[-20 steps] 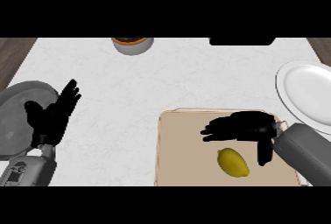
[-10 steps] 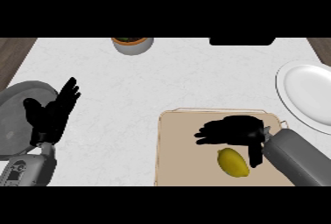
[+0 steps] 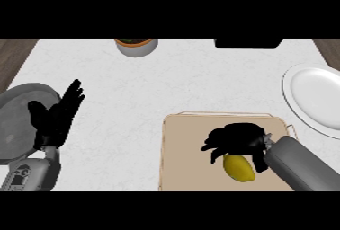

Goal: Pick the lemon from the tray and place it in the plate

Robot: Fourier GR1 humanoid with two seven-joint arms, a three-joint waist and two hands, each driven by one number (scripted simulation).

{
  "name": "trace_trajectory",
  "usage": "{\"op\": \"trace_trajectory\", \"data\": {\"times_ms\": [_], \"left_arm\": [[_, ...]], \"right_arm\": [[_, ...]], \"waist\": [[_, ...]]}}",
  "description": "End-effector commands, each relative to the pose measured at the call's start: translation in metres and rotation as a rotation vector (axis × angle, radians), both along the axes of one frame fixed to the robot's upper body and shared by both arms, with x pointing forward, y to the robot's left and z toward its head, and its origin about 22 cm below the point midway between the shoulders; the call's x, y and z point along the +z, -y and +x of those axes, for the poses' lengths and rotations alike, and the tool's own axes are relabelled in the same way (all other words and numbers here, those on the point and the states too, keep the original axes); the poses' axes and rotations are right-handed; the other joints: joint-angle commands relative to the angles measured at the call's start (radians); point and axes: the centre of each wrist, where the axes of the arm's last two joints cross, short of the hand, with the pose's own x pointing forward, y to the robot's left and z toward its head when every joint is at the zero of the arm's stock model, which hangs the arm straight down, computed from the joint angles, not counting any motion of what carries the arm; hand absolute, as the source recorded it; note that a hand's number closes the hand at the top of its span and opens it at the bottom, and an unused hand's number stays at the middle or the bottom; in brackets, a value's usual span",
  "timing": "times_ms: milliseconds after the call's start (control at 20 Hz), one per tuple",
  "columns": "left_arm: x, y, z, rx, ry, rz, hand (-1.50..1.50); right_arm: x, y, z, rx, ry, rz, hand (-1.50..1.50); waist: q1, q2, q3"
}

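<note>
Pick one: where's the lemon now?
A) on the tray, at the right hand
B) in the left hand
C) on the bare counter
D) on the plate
A: the lemon lies on the tray, its upper end under the right hand, well apart from the plate. The left hand rests open at the view's left.

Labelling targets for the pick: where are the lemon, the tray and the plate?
lemon (image 3: 240, 170), head view, middle of its yellow skin.
tray (image 3: 189, 152), head view, bare left part.
plate (image 3: 317, 96), head view, bare white middle.
</note>
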Motion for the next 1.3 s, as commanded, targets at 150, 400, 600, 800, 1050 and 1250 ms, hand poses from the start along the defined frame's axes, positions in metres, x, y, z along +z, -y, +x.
{"op": "trace_trajectory", "data": {"times_ms": [150, 400, 600, 800, 1050, 1250], "left_arm": [[-0.003, -0.008, 0.003, 0.006, 0.004, 0.004, 0.00], [-0.001, 0.002, 0.001, 0.000, -0.014, -0.009, 0.00], [-0.004, -0.008, -0.011, 0.019, 0.004, 0.003, 0.00], [-0.003, -0.010, -0.012, 0.056, 0.002, -0.010, 0.00], [0.000, -0.006, -0.007, 0.029, -0.011, 0.006, 0.00], [-0.002, -0.014, -0.006, 0.034, -0.006, 0.004, 0.00]], "right_arm": [[-0.026, -0.009, -0.012, 0.115, -0.103, 0.009, 1.50], [-0.024, -0.010, -0.027, 0.083, -0.127, 0.070, 1.50], [-0.013, 0.031, 0.010, -0.499, -0.044, 0.134, 1.50], [-0.004, 0.064, 0.029, -1.007, 0.062, 0.202, 1.50], [0.034, 0.034, 0.052, -1.350, 0.400, 0.383, 1.50], [0.074, 0.029, 0.060, -1.477, 0.737, 0.543, 1.50]], "waist": [[0.002, 0.011, 0.007], [-0.005, 0.008, 0.007], [-0.019, 0.010, 0.008], [-0.058, 0.004, 0.008], [-0.029, 0.002, 0.008], [-0.034, 0.000, 0.006]]}}
